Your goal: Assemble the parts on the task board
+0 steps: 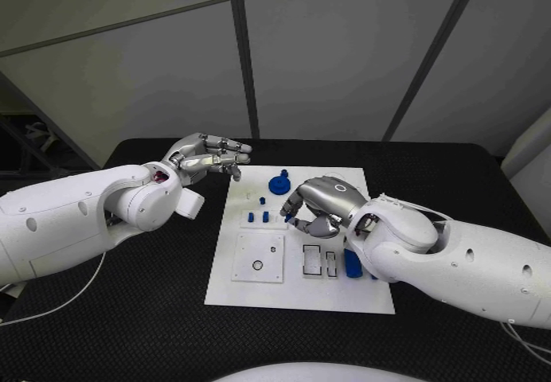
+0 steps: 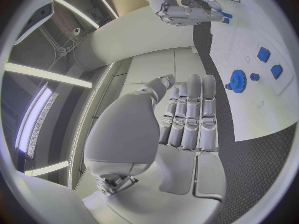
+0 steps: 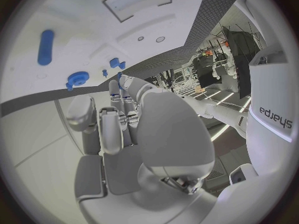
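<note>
The white task board lies in the middle of the black table. A blue gear stands near its far edge. Small blue pegs stand closer in, and an oblong blue part lies by the right edge. My right hand hovers low over the board's middle beside the pegs, its fingers curled in with a small blue peg in them. My left hand hangs above the table off the board's far left corner, holding nothing, thumb apart from the fingers.
The board carries a square plate with a small hole and narrow rectangular slots in its near half. Black table surface surrounds the board on all sides. Grey wall panels stand behind the table.
</note>
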{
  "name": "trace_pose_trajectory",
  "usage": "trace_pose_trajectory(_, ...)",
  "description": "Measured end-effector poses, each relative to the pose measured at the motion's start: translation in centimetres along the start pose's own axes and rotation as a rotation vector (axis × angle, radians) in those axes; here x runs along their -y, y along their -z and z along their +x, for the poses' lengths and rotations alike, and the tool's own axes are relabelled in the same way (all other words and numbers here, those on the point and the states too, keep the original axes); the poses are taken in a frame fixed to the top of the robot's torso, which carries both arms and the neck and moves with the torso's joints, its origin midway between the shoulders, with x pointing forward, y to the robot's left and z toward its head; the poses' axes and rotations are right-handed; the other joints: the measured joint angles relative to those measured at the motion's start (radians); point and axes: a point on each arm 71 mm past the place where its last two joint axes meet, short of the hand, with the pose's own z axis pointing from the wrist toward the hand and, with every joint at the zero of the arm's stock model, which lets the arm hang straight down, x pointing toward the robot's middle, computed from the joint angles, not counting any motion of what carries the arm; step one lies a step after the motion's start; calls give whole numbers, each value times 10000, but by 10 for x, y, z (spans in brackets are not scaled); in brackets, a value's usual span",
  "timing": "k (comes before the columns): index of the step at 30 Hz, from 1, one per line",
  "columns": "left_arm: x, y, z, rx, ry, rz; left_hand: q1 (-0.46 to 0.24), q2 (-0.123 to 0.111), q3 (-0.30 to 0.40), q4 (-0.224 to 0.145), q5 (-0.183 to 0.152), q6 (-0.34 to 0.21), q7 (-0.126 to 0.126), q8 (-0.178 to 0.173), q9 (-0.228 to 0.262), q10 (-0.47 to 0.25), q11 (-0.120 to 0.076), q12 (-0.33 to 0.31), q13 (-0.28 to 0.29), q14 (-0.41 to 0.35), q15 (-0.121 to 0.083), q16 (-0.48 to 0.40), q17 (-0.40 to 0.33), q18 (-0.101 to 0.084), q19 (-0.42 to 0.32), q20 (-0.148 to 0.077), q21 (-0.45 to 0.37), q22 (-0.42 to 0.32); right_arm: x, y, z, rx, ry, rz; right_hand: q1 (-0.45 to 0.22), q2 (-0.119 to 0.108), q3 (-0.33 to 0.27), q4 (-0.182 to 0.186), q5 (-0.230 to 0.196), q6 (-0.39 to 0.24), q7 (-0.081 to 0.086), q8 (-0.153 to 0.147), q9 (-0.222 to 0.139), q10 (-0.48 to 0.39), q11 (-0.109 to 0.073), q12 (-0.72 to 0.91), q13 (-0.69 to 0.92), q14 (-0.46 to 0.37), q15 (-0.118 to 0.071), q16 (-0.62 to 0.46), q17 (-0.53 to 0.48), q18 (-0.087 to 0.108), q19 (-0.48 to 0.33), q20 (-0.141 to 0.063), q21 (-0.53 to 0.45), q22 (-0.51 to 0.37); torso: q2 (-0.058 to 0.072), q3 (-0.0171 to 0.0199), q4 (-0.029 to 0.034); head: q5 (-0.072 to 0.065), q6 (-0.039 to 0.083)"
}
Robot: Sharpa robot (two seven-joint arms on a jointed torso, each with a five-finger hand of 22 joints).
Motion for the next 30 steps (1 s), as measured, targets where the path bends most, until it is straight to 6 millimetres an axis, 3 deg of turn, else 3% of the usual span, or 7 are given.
trace_pose_trajectory(17,0,-3,6,-132,41,11,0,0,-27,28,0,-37,36,0,0,-70,-1,0,0,0,0,0,-7,1,0,0,0,1,-14,-7,39,-780,-520,-313,0,-1,-1,0,22,-4,-3,-27,1,-1,1,-16,-1,0,0,0,-2,1,0,0,0,-2,-1,12,-12,267,-184)
trace_pose_trajectory(30,0,-4,7,-145,46,3,0,0,-27,28,0,-36,35,0,1,-73,2,41,1,-1,1,0,-17,1,0,0,0,-11,-14,-8,46,-1230,-482,-339,-32,30,25,-27,42,3,4,-29,-2,-1,2,-17,5,0,0,0,-4,0,-1,0,0,-3,7,17,-17,335,-264)
